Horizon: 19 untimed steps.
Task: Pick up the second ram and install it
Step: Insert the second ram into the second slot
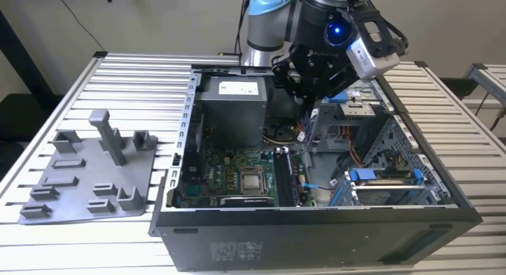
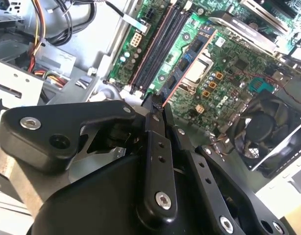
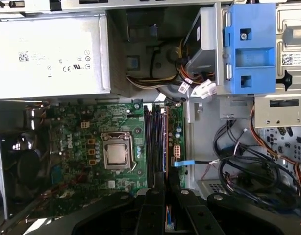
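Note:
My gripper (image 1: 310,96) hangs over the open computer case (image 1: 316,233), above its far end. In the second wrist view the black fingers (image 2: 155,147) are shut together at the gripper (image 2: 159,105) on the second ram (image 2: 189,56), a thin blue stick with small black chips, seen at a slant with a reddish edge. It is held in the air, well above the motherboard (image 2: 238,63). Next to the processor socket (image 3: 114,155), below the gripper (image 3: 166,188), lie the dark memory slots (image 3: 154,142) (image 1: 283,174) (image 2: 160,46).
A grey fixture plate (image 1: 87,174) with upright blocks lies at the exterior view's left, outside the case. Inside the case are the power supply (image 3: 47,54), a blue drive clip (image 3: 248,49), a cooling fan (image 2: 268,127) and loose cables (image 3: 248,166).

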Tool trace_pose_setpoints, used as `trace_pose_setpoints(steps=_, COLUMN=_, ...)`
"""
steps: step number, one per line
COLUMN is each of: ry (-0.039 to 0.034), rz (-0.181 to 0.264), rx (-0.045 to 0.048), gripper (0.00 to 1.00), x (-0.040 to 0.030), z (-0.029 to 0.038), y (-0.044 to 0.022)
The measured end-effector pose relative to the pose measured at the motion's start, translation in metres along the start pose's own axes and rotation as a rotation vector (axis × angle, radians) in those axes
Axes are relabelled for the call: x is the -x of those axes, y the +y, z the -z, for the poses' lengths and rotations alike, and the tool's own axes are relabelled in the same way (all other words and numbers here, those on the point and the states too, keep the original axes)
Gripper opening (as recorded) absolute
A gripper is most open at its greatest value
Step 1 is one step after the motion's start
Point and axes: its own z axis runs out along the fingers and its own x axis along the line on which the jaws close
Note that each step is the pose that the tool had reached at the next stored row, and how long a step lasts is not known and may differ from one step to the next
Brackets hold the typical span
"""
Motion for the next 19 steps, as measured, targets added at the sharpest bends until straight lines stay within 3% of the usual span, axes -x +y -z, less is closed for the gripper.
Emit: trace_pose_setpoints(steps=19, ry=0.0, rz=0.0, rx=0.0, gripper=0.14, x=0.0, z=-0.0066, y=0.0001)
